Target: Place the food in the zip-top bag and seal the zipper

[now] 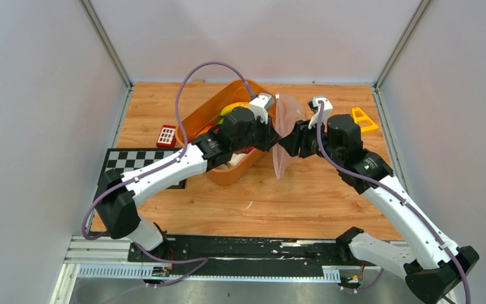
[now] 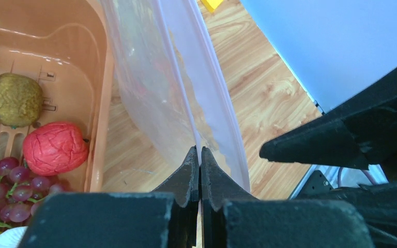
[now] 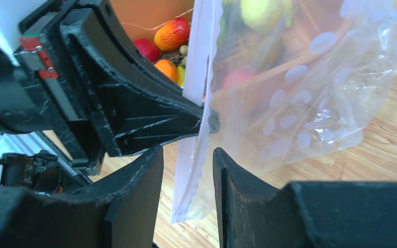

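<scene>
The clear zip-top bag (image 1: 285, 133) hangs upright above the table between my two grippers. My left gripper (image 2: 200, 150) is shut on the bag's edge strip, the zipper (image 2: 186, 93). My right gripper (image 3: 188, 151) is open, with its fingers on either side of the zipper strip (image 3: 199, 77) just below the left fingertips (image 3: 209, 121), not touching it. The food lies in the orange basket (image 1: 210, 117): a kiwi (image 2: 14, 99), a red fruit (image 2: 54, 147), grapes (image 2: 5, 181) and a mango (image 3: 171, 33). More fruit shows blurred through the bag film (image 3: 289, 77).
A small red-and-white block (image 1: 166, 135) lies left of the basket. A yellow triangular piece (image 1: 362, 118) lies at the back right. A checkerboard mat (image 1: 133, 161) covers the left front. Grey walls close in the table on three sides.
</scene>
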You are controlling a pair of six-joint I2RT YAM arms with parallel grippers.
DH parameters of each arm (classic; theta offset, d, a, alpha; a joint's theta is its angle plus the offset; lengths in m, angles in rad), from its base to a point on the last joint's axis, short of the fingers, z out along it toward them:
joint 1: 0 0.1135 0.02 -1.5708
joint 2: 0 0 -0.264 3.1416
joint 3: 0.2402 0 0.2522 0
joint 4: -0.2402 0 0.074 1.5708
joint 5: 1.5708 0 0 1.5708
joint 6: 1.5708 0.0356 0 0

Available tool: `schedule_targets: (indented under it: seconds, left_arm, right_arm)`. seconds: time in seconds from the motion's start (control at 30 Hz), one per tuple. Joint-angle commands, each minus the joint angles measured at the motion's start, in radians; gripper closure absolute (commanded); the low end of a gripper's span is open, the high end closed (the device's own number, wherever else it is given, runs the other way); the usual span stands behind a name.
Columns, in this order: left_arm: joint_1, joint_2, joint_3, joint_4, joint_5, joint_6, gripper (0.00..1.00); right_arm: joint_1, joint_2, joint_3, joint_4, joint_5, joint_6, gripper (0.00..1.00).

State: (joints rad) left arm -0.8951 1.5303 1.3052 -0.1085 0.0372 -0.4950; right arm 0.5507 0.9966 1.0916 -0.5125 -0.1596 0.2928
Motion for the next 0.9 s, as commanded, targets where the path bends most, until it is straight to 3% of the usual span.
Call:
schedule_targets:
  seconds: [0.0, 0.2, 0.37, 0.57, 0.63, 0.73, 0.87]
  left_arm:
    - [0.002, -0.022, 0.043, 0.044, 0.017, -0.034, 1.0]
    - [0.001, -0.03, 0.038, 0.045, 0.02, -0.047, 1.0]
    - [0.002, -0.034, 0.039, 0.03, 0.013, -0.052, 1.0]
    - [0.001, -0.033, 0.043, 0.027, 0.007, -0.061, 1.0]
    - [0.001, -0.035, 0.047, 0.02, 0.0, -0.056, 1.0]
    - [0.002, -0.035, 0.065, -0.044, -0.047, -0.022, 1.0]
    - [0.029, -0.031, 0.086, -0.144, -0.134, 0.024, 1.0]
  right_arm:
    - [0.017, 0.015, -0.015, 0.05, 0.144, 0.015, 0.62]
    - [0.029, 0.031, -0.048, 0.096, 0.136, 0.009, 0.68]
    - [0.054, 0.038, -0.044, 0.078, 0.252, -0.014, 0.75]
    - [0.059, 0.015, -0.088, 0.146, 0.277, 0.003, 0.79]
    - [0.061, 0.013, -0.094, 0.158, 0.277, -0.007, 0.88]
    - [0.061, 0.007, -0.059, 0.081, 0.365, -0.04, 1.0]
    - [0.06, -0.049, 0.012, -0.058, 0.491, -0.106, 1.0]
